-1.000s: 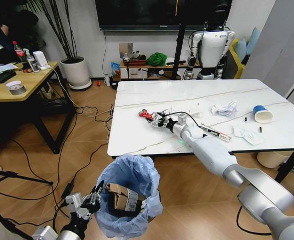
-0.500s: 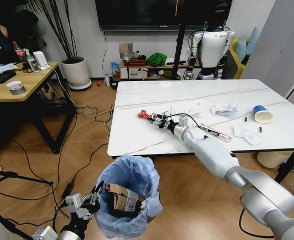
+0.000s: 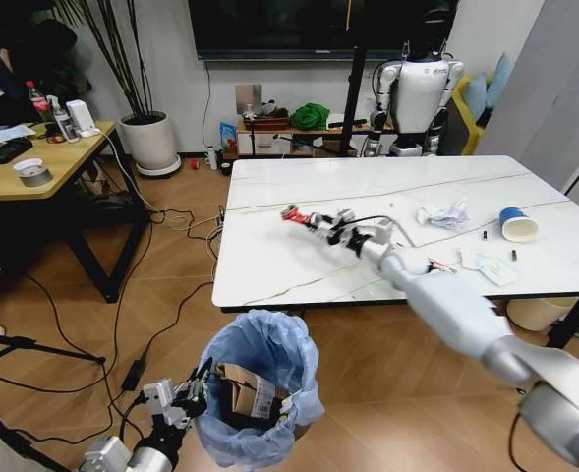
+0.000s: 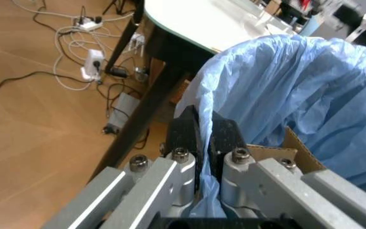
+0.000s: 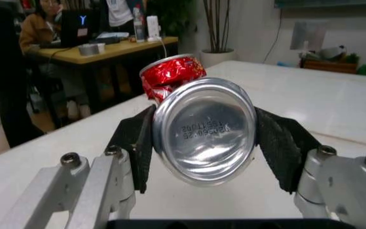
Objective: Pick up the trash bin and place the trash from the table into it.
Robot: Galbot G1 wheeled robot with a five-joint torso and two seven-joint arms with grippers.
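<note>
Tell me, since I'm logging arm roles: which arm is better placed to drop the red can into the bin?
Right. Its tool is shut on the red can above the table; the left tool is clamped on the trash bin liner's rim.

The right arm reaches out long over the table, its right gripper [image 3: 304,218] raised, jaws clamped on a crushed red can [image 5: 196,119]. The left arm sits low and bent at the body's left, where the left gripper [image 4: 203,136] seems closed, pinching the bag's rim.
</note>
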